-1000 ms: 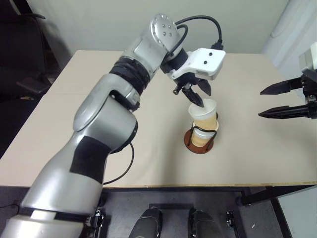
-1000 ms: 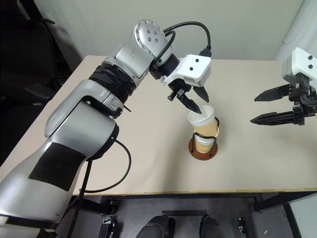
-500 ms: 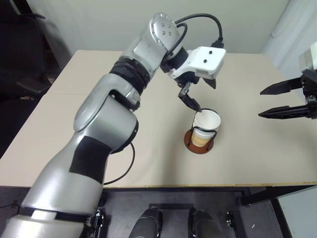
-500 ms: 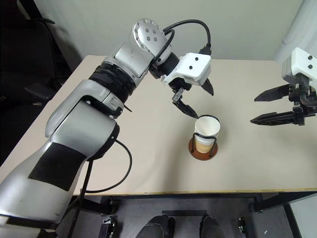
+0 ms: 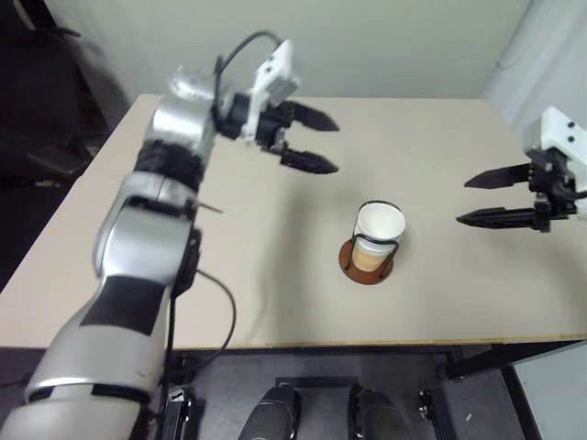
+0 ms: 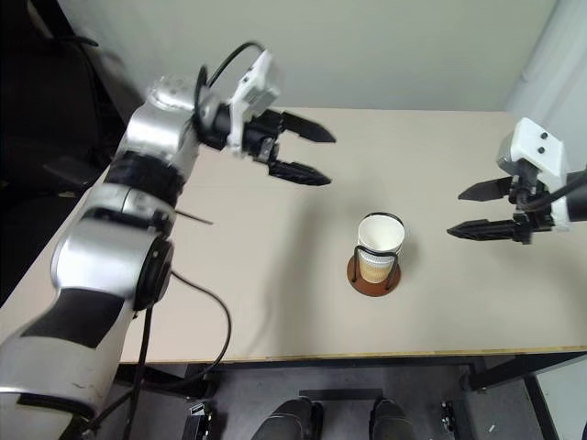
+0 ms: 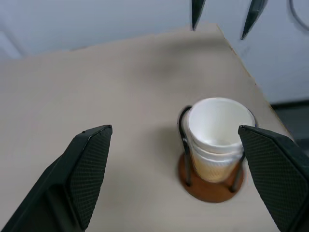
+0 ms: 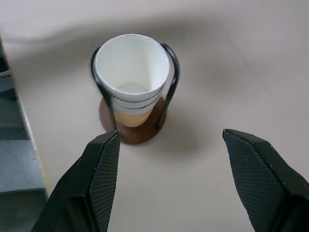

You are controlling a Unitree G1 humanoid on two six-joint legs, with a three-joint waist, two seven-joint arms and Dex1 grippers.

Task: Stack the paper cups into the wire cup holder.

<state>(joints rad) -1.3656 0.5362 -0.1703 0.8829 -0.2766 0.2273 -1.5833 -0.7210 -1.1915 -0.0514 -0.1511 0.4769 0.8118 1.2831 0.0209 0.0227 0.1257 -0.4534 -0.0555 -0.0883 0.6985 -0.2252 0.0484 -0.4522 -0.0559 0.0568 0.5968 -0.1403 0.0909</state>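
Observation:
The paper cups [image 5: 379, 229] sit nested one inside another in the wire cup holder [image 5: 369, 263], whose black wire loops rise from a reddish-brown disc near the table's middle. The wrist views show the same stack of cups [image 7: 219, 133] [image 8: 131, 72] standing upright between the wires. My left gripper [image 5: 323, 144] hovers open and empty to the upper left of the holder, well clear of it. Off to the right of the holder, my right gripper [image 5: 469, 199] is open too, holding nothing.
The beige table [image 5: 229, 275] carries just the holder. Its front edge [image 5: 303, 345] runs along the bottom of the head views, and a pale wall stands behind the far edge.
The top cup dropped fully into the stack. My left gripper let go, opened wide and swung away up and to the left. The right gripper shifted slightly downward.

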